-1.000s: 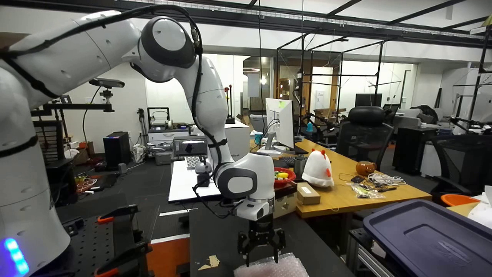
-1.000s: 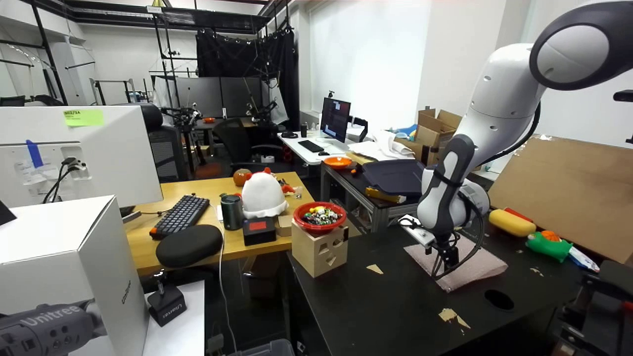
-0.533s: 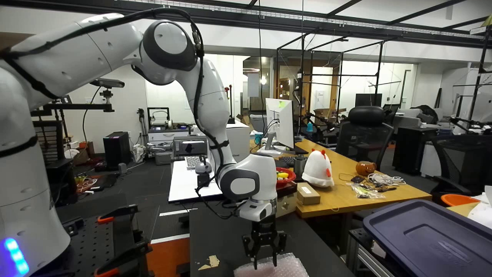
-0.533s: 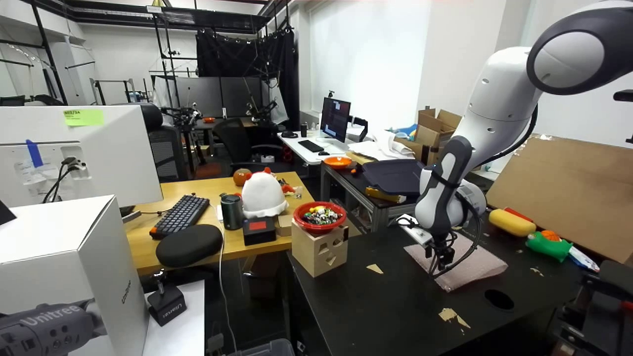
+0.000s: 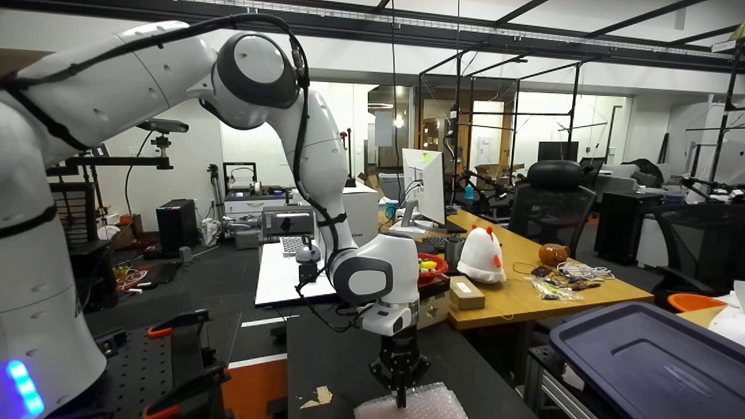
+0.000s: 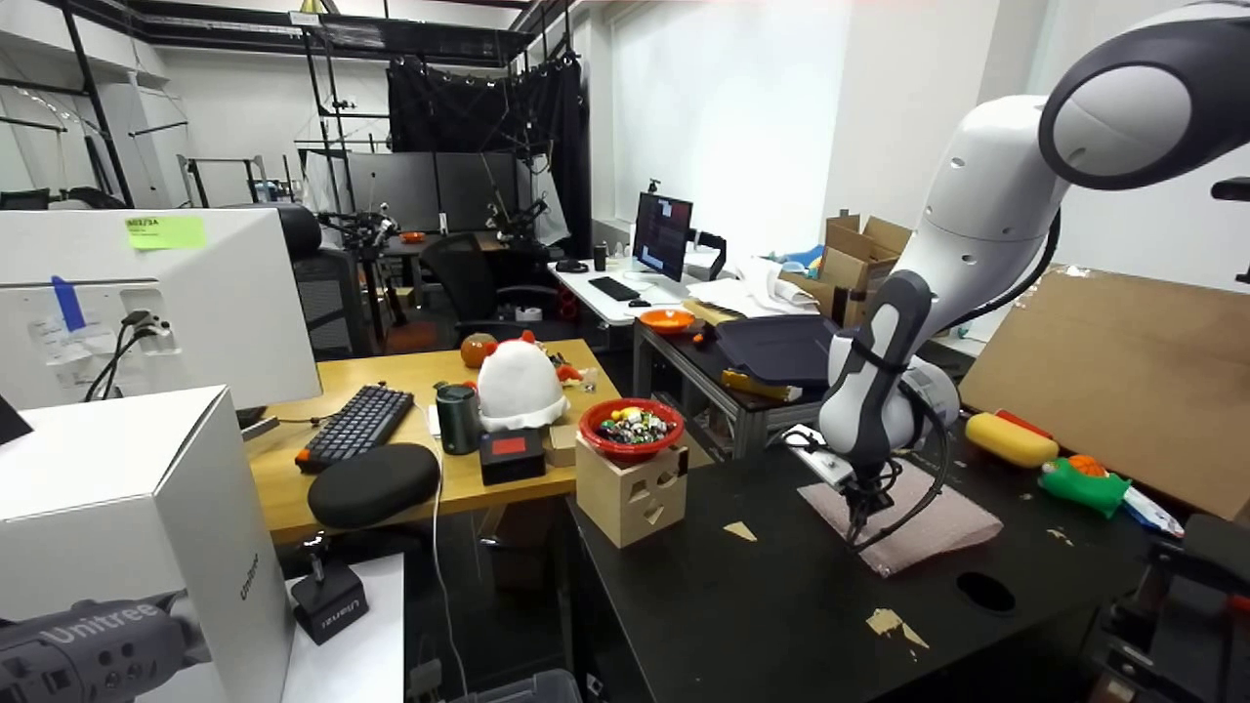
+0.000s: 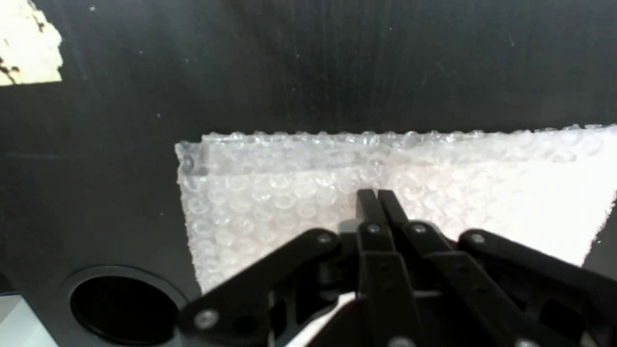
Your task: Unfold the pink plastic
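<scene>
The pink plastic, a pale bubble-wrap sheet (image 6: 952, 524), lies flat on the dark table, folded over on itself. Only part of this pink plastic (image 5: 439, 401) shows at the bottom edge of an exterior view. In the wrist view, a strip of the pink plastic (image 7: 270, 159) along its long edge sticks out beyond the upper layer. My gripper (image 7: 376, 192) points down over the sheet, inside that edge, with its fingertips almost together. No plastic can be seen pinched between them. In an exterior view, the gripper (image 5: 401, 404) reaches down to the sheet; contact is hard to tell.
A round hole (image 7: 124, 308) in the tabletop lies beside the sheet. A yellow toy (image 6: 1011, 439) and a green toy (image 6: 1084, 486) stand near the cardboard panel (image 6: 1113, 381). A wooden cube (image 6: 625, 498) with a red bowl (image 6: 633, 451) sits at the table's corner.
The fingers have come together from wide open. In an exterior view the gripper has shifted slightly down over the sheet. The pink plastic looks unmoved.
</scene>
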Motion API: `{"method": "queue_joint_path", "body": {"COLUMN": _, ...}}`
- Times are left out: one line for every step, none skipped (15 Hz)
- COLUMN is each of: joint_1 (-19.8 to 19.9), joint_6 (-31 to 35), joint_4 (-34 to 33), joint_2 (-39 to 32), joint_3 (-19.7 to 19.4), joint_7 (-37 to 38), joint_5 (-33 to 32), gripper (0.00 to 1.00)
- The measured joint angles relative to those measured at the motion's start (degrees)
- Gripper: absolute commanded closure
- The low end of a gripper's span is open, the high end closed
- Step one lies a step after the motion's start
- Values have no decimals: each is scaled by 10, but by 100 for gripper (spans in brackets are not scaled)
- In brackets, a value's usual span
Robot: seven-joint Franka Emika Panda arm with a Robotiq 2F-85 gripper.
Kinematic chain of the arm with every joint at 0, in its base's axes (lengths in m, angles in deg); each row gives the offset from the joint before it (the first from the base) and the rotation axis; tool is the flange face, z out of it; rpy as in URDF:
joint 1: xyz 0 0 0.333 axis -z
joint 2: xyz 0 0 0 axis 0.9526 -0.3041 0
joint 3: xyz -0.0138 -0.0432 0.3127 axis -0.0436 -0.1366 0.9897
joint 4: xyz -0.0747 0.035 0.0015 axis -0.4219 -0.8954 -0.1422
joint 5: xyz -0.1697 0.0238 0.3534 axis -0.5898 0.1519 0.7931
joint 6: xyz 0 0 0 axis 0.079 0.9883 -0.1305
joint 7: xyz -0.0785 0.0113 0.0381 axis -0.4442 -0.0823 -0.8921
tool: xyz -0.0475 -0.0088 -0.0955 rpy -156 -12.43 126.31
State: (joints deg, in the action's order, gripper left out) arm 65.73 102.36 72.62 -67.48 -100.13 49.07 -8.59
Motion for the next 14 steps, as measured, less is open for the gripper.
{"method": "queue_joint_path", "body": {"joint_1": 0, "joint_6": 1, "joint_4": 0, "joint_2": 0, "joint_3": 0, "joint_7": 0, "joint_5": 0, "gripper": 100}}
{"method": "queue_joint_path", "body": {"joint_1": -1, "joint_6": 4, "joint_4": 0, "joint_2": 1, "joint_3": -1, "joint_7": 0, "joint_5": 0, "gripper": 100}}
{"method": "queue_joint_path", "body": {"joint_1": -2, "joint_6": 8, "joint_4": 0, "joint_2": 2, "joint_3": -3, "joint_7": 0, "joint_5": 0, "gripper": 74}}
{"method": "queue_joint_path", "body": {"joint_1": -3, "joint_6": 10, "joint_4": 0, "joint_2": 4, "joint_3": -4, "joint_7": 0, "joint_5": 0, "gripper": 73}}
{"method": "queue_joint_path", "body": {"joint_1": -5, "joint_6": 11, "joint_4": 0, "joint_2": 6, "joint_3": -6, "joint_7": 0, "joint_5": 0, "gripper": 66}}
{"method": "queue_joint_path", "body": {"joint_1": -8, "joint_6": 11, "joint_4": 0, "joint_2": 9, "joint_3": -8, "joint_7": 0, "joint_5": 0, "gripper": 60}}
{"method": "queue_joint_path", "body": {"joint_1": -10, "joint_6": 11, "joint_4": 0, "joint_2": 10, "joint_3": -9, "joint_7": 0, "joint_5": 0, "gripper": 51}}
{"method": "queue_joint_path", "body": {"joint_1": -12, "joint_6": 11, "joint_4": 0, "joint_2": 10, "joint_3": -9, "joint_7": 0, "joint_5": 0, "gripper": 44}}
{"method": "queue_joint_path", "body": {"joint_1": -12, "joint_6": 11, "joint_4": 0, "joint_2": 9, "joint_3": -8, "joint_7": 0, "joint_5": 0, "gripper": 38}}
{"method": "queue_joint_path", "body": {"joint_1": -12, "joint_6": 10, "joint_4": 0, "joint_2": 7, "joint_3": -7, "joint_7": 0, "joint_5": 0, "gripper": 29}}
{"method": "queue_joint_path", "body": {"joint_1": -12, "joint_6": 10, "joint_4": 0, "joint_2": 5, "joint_3": -6, "joint_7": 0, "joint_5": 0, "gripper": 22}}
{"method": "queue_joint_path", "body": {"joint_1": -12, "joint_6": 10, "joint_4": 0, "joint_2": 1, "joint_3": -4, "joint_7": 0, "joint_5": 0, "gripper": 14}}
{"method": "queue_joint_path", "body": {"joint_1": -12, "joint_6": 10, "joint_4": 0, "joint_2": -3, "joint_3": -2, "joint_7": 0, "joint_5": 0, "gripper": 7}}
{"method": "queue_joint_path", "body": {"joint_1": -12, "joint_6": 10, "joint_4": -1, "joint_2": -8, "joint_3": 0, "joint_7": 0, "joint_5": 0, "gripper": 0}}
